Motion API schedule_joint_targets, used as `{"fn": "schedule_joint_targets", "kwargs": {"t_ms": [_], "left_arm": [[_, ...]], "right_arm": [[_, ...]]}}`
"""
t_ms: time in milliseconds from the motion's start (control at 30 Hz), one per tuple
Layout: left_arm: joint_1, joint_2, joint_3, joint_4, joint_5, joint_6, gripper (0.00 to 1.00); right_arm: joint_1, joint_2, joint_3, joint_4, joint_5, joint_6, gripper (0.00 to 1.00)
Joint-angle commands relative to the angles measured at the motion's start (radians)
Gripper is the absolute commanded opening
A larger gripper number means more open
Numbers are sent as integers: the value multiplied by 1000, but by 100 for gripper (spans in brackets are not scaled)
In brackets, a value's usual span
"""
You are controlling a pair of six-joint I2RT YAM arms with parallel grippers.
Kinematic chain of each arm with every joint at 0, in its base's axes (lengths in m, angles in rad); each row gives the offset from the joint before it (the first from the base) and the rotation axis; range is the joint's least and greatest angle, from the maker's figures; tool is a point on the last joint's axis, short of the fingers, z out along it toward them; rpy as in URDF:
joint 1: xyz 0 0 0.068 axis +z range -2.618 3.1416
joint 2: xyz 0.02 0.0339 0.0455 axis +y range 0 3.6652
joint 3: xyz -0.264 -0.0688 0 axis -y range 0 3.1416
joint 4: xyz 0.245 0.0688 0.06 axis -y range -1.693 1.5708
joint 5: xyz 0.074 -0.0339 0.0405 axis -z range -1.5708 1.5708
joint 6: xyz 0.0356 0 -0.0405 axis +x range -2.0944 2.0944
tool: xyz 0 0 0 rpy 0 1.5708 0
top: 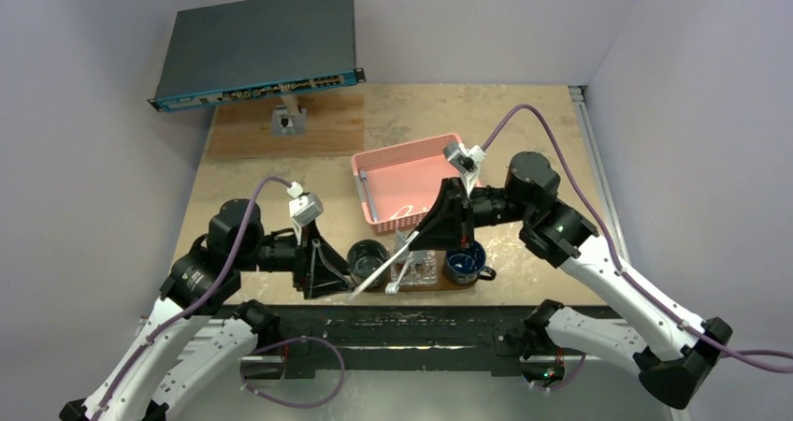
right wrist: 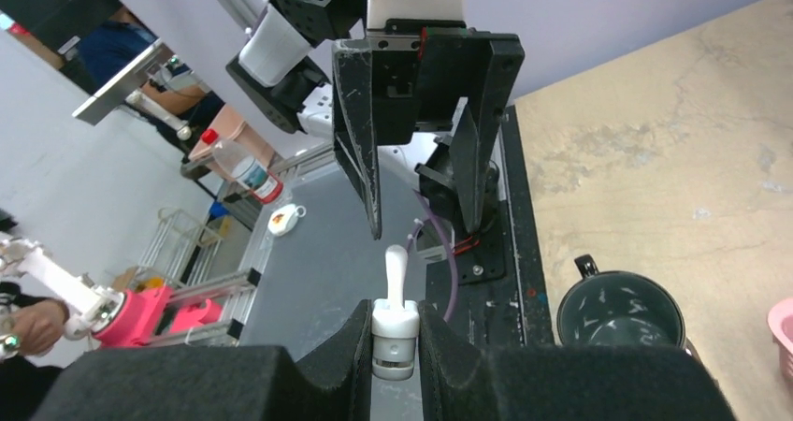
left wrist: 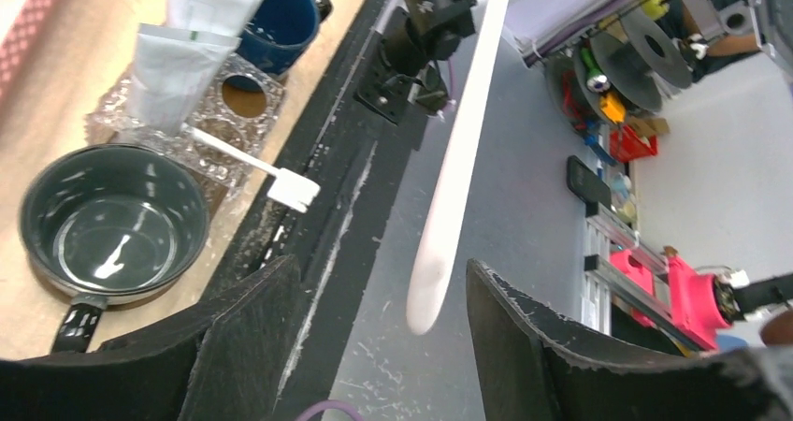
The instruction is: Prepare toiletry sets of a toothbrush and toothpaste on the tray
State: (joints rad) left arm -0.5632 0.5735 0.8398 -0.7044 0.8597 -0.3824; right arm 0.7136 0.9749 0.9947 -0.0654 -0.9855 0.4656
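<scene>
A white toothbrush [top: 379,269] hangs in the air over the table's front edge. My right gripper [right wrist: 394,313] is shut on its head end [right wrist: 394,337]. Its handle [left wrist: 454,178] reaches between the fingers of my left gripper [left wrist: 379,267], which is open and does not touch it. On the tray [left wrist: 220,206] lie two silver-grey tubes [left wrist: 173,75] [left wrist: 210,0] and a second toothbrush [left wrist: 248,164], whose head sticks out over the tray edge. In the top view the tray [top: 449,287] sits between two mugs, just under both grippers.
A dark grey mug [left wrist: 112,225] stands left of the tray and a blue mug [top: 465,264] right of it. The pink lattice basket [top: 407,182] is behind them. A network switch [top: 257,47] sits at the back left. The black base rail [top: 393,323] runs along the front edge.
</scene>
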Motion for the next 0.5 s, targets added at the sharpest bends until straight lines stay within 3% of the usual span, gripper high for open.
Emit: {"fn": "schedule_joint_targets", "kwargs": {"t_ms": [0,467], "left_arm": [[3,-20,39,41,-124,-18,66],[3,-11,16,71,-226,-28,69]], "right_arm": [[9,-46,56,-183,97,-83,0],[10,-118,278,-697,528,-159,0]]}}
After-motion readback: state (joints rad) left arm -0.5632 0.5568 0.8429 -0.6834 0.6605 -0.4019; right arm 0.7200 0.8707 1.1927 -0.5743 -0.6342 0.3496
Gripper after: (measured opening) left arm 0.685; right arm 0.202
